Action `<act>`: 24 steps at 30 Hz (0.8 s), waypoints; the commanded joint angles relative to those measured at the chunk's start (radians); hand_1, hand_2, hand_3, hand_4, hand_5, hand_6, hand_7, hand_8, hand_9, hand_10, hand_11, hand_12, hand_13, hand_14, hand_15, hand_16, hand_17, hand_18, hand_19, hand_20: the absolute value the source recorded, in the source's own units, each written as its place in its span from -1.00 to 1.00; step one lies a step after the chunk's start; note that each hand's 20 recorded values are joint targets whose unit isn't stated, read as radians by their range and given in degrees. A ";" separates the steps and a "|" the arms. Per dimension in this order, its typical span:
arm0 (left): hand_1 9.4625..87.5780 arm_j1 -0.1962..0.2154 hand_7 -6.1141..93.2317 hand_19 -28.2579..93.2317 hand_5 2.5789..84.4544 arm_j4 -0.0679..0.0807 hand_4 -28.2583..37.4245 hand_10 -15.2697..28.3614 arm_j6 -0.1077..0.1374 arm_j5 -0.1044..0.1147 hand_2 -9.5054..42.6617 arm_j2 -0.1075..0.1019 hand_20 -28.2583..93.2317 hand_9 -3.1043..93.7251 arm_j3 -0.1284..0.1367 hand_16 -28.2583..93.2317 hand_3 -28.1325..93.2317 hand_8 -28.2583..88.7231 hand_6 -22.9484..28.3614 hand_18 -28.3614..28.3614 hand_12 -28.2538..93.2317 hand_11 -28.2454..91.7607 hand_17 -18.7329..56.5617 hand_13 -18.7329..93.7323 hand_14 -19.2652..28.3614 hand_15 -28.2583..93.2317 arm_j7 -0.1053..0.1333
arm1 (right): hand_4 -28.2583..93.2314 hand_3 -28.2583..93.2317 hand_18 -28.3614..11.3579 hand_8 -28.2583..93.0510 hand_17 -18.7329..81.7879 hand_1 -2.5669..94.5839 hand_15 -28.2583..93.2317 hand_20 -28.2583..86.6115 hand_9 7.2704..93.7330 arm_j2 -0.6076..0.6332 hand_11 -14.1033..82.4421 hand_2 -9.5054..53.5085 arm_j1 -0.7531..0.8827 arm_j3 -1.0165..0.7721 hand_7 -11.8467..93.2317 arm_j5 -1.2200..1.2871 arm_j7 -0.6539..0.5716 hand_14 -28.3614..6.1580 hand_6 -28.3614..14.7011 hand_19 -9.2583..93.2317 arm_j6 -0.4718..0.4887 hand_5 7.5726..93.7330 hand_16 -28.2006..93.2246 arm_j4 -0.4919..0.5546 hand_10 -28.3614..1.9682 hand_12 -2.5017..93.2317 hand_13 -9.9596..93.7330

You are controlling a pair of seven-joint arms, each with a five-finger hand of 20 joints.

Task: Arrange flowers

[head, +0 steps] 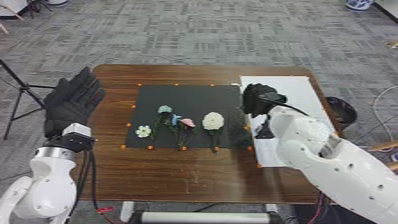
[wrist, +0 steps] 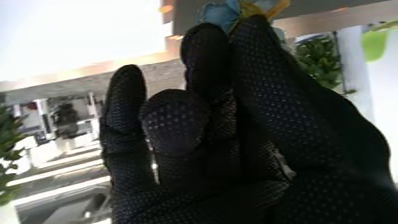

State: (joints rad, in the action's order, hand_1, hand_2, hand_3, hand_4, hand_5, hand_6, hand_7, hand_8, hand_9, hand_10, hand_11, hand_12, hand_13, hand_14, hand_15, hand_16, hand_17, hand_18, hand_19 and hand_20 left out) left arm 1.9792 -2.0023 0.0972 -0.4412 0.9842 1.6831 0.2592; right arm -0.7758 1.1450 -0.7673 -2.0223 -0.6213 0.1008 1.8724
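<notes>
Nearest in the head view is the front part of a brown wooden counter (head: 151, 182). A dark mat (head: 191, 95) lies on it, edged with small orange dots (head: 184, 148), and a white sheet (head: 286, 95) lies along the mat's right side.

On the mat, from near to far, are 5 artificial flowers, lying down with their stems mostly toward the robot. Nearest is a small white daisy-like flower (head: 143, 131), at the left. Next come a pink flower (head: 187, 122), right of the middle of the group, and a ruffled white bloom (head: 212, 121), the biggest, at the right end. A blue flower (head: 176, 119) is just beside the pink one, and a blue-green flower (head: 164, 109) is farthest.

On the near part of the white sheet is a dark shape (head: 264, 131), partly beside the arm; whether it is a container for the flowers, I cannot tell.

Farther up, the right hand (head: 258, 97) is over the border between mat and sheet. In the right wrist view, light-blue petals (wrist: 218, 14) are at its fingertips; the fingers look narrowed, apparently pinching that flower. Off the counter's left side, the left hand (head: 71, 100) waits with its fingers wide and straight, holding nothing.

The task looks to be in its early part. 1 flower seems to be picked up and on its way to being placed; the 5 on the mat remain to be lifted and arranged.
</notes>
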 commanded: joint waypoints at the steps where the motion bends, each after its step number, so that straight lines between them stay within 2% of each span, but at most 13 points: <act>1: -0.60 0.015 -0.78 -0.13 -0.10 -0.011 -1.00 0.26 0.018 0.002 -0.16 0.001 -0.45 -0.39 0.005 -0.57 0.66 -0.63 0.20 0.38 -0.40 -0.32 -0.64 -0.35 0.29 -0.39 0.008 | -0.92 0.60 -0.64 -0.32 0.01 0.21 0.67 0.16 0.65 -0.029 -0.18 -1.00 0.052 -0.005 0.06 0.012 -0.005 0.15 0.31 0.62 0.043 0.42 0.04 0.024 0.30 0.15 0.56; 12: -0.60 0.001 -0.77 -0.12 -0.09 -0.005 -1.00 0.26 0.019 0.007 -0.14 0.003 -0.45 -0.39 0.000 -0.57 0.66 -0.63 0.20 0.38 -0.40 -0.32 -0.64 -0.35 0.28 -0.39 0.000 | -0.93 0.59 -0.64 -0.34 0.00 0.20 0.66 0.15 0.65 -0.067 -0.20 -1.00 0.045 0.033 0.03 -0.034 -0.015 0.15 0.28 0.62 0.014 0.42 0.04 0.008 0.29 0.14 0.56; 16: -0.60 0.012 -0.77 -0.12 -0.09 -0.009 -1.00 0.26 0.025 0.005 -0.13 0.005 -0.45 -0.39 0.017 -0.57 0.66 -0.63 0.21 0.38 -0.40 -0.32 -0.64 -0.35 0.28 -0.39 0.005 | -0.94 0.58 -0.65 -0.40 -0.02 0.17 0.64 0.14 0.60 -0.056 -0.31 -1.00 0.053 0.034 -0.13 -0.047 -0.001 0.14 0.22 0.61 0.018 0.40 0.04 0.018 0.26 0.08 0.53; 20: -0.60 0.016 -0.77 -0.12 -0.09 -0.008 -1.00 0.26 0.022 0.009 -0.12 0.007 -0.45 -0.39 0.023 -0.57 0.66 -0.63 0.21 0.38 -0.40 -0.32 -0.65 -0.35 0.28 -0.39 0.008 | -0.94 0.57 -0.65 -0.46 -0.04 0.15 0.62 0.14 0.57 -0.035 -0.35 -1.00 0.074 0.014 -0.23 -0.073 0.026 0.13 0.22 0.60 0.036 0.37 0.04 0.033 0.24 0.04 0.50; 24: -0.64 0.024 -0.77 -0.12 -0.09 -0.011 -1.00 0.26 0.025 0.011 -0.08 0.005 -0.46 -0.39 0.027 -0.58 0.65 -0.63 0.21 0.38 -0.40 -0.32 -0.65 -0.35 0.28 -0.38 0.012 | -0.97 0.66 -0.66 -0.72 -0.06 0.06 0.61 0.15 0.47 -0.021 -0.23 -1.00 0.099 -0.022 -0.32 -0.047 0.030 0.12 0.25 0.58 0.052 0.34 0.04 0.057 0.17 -0.08 0.47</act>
State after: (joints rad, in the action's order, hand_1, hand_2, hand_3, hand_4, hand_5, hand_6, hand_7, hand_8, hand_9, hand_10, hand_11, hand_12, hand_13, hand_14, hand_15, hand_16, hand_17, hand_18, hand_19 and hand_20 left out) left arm 1.9831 -2.0053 0.1135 -0.4390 0.9852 1.7001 0.2610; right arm -0.8317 1.2083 -0.7399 -2.0656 -0.6113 0.1304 1.8945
